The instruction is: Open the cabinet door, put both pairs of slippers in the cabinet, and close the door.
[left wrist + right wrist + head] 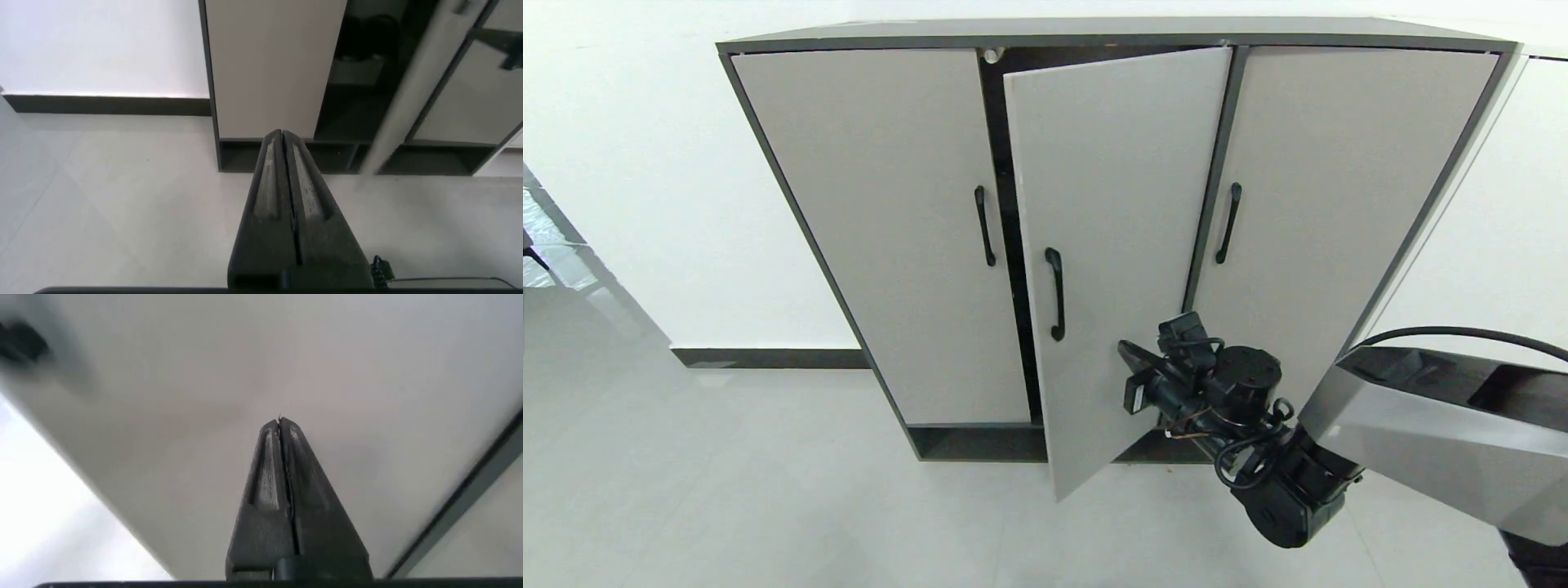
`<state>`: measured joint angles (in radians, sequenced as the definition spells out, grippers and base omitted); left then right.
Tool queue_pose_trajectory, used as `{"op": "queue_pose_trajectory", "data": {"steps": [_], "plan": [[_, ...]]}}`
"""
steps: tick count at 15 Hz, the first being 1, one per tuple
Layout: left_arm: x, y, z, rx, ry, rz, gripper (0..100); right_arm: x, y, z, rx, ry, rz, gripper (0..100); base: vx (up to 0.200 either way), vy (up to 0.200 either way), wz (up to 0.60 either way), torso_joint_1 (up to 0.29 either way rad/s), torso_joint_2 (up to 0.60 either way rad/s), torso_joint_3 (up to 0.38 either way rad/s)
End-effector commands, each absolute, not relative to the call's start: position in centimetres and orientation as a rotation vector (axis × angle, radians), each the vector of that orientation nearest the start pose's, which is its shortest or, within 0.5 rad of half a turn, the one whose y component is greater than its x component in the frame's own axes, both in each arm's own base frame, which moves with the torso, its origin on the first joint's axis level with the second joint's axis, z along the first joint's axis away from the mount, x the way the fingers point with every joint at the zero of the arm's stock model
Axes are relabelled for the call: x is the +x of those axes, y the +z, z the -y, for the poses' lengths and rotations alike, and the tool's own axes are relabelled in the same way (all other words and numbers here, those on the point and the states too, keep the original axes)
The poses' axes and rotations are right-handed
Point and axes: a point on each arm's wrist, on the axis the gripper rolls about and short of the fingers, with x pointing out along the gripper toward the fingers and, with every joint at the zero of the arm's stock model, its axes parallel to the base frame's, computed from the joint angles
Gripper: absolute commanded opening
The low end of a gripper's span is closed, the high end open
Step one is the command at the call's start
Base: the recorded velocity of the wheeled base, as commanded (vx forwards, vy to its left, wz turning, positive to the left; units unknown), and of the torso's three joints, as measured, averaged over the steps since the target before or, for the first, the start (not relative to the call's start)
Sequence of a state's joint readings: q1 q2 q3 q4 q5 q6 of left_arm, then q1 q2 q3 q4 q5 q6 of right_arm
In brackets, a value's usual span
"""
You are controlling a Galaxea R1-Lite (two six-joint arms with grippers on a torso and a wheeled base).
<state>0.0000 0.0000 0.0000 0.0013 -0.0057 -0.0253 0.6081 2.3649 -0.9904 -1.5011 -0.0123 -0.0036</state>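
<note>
**Closing push on the middle door**

The cabinet [1094, 31] stands against the wall with its middle door [1119, 204] ajar, hinged on the robot's right and swung out toward the robot. The right gripper [1127, 351] is held at the lower outer face of that door, below and beside the handle [1055, 294]. In its wrist view its fingers [265, 478] are pressed flat together with nothing between them, and the tip is seen right at the door panel [327, 359]. The left gripper [280, 135] is likewise closed and empty, low over the floor and aimed at the cabinet's base.

Through the gap, dark shapes are seen on a shelf [351, 72]. These may be the slippers [372, 37], though the interior is too dim for that to be confirmed.

The step in hand is judged to be the closing of the door. The push is best applied with the closed tip kept square to the panel, toward the free edge rather than near the hinge, so that less force is needed. The arc of the door should be followed, and the pressure eased as the door meets the frame, so that no rebound is caused.
</note>
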Motion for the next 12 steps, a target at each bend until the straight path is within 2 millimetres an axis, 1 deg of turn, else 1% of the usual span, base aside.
{"op": "queue_pose_trajectory", "data": {"steps": [1,3,4,9,12], "plan": [[-2.3,7.5,0.0,-0.025,-0.006,-0.003,0,34.7,5.6,-24.5,0.035,0.597,0.116,0,0.0,0.0,0.0,0.0,0.0,0.0],[-2.3,7.5,0.0,-0.025,-0.006,-0.003,0,33.4,6.2,-23.5,0.031,0.596,0.106,0,0.0,0.0,0.0,0.0,0.0,0.0],[-2.3,7.5,0.0,-0.025,-0.006,-0.003,0,32.9,6.5,-23.2,0.03,0.598,0.102,0,0.2,0.0,0.0,0.002,0.0,0.002],[-2.3,7.6,0.0,-0.025,-0.006,-0.002,0,32.7,7.6,-23.3,0.042,0.602,0.138,0,0.2,0.0,0.0,0.001,0.0,0.002],[-2.3,7.5,0.0,-0.025,-0.008,-0.003,0,32.9,8.5,-24.0,0.06,0.613,0.179,0,0.2,0.0,0.0,0.005,0.0,0.002]]}}
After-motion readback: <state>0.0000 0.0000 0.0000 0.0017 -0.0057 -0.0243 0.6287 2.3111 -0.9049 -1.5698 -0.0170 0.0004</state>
